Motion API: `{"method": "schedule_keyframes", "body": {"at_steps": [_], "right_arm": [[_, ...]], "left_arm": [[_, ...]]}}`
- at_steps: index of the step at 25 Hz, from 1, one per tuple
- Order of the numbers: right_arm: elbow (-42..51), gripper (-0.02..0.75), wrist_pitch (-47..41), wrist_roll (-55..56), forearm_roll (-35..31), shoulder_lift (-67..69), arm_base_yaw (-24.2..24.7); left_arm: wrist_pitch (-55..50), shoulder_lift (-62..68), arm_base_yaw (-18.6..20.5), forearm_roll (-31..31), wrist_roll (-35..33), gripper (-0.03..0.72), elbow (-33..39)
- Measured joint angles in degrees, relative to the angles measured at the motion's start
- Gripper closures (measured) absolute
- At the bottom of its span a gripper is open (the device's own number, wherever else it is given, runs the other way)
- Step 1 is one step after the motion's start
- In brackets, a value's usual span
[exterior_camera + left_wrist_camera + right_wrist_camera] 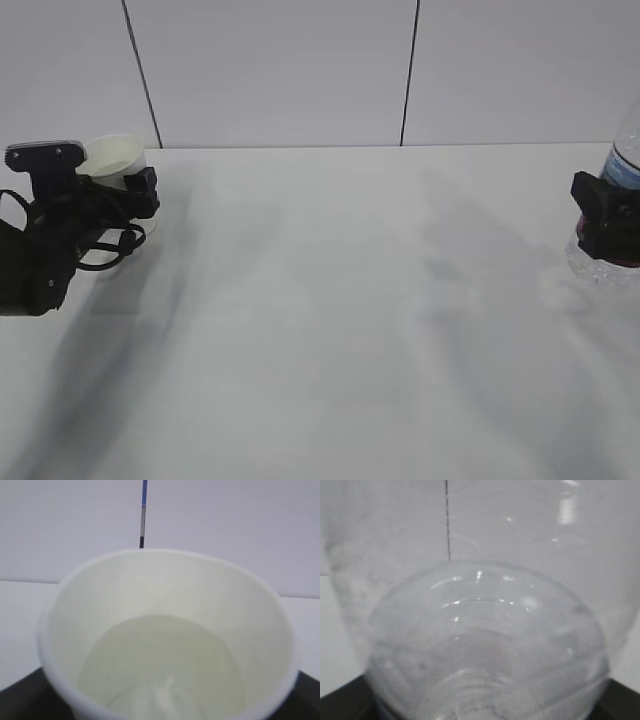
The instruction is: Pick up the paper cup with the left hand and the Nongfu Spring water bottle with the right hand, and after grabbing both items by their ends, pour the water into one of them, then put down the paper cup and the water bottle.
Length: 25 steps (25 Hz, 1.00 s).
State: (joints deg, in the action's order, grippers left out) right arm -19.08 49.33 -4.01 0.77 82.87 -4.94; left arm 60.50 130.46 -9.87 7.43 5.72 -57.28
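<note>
The white paper cup [113,155] is at the far left of the table, between the fingers of my left gripper [122,186]. In the left wrist view the paper cup [165,625] fills the frame, its cream inside towards the camera. Black fingers [17,697] show at both bottom corners, and whether they press the wall is unclear. At the right edge the clear Nongfu Spring water bottle [618,165] is held up off the table with my right gripper [606,218] closed round its lower body. Close up, the bottle [485,630] hides only part of the jaws. I cannot make out water in the cup.
The white table [350,300] stretches between the two arms. Behind it stands a pale wall with two dark vertical seams [409,70]. The bottle is cut off by the right frame edge.
</note>
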Motion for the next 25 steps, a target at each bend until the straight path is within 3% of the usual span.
{"method": "schedule_keyframes", "body": {"at_steps": [25], "right_arm": [[0.0,0.218,0.0,0.2,1.1,0.0,0.0]], "left_arm": [[-7.8,-0.7,0.0,0.3,0.0,0.002,-0.2]]}}
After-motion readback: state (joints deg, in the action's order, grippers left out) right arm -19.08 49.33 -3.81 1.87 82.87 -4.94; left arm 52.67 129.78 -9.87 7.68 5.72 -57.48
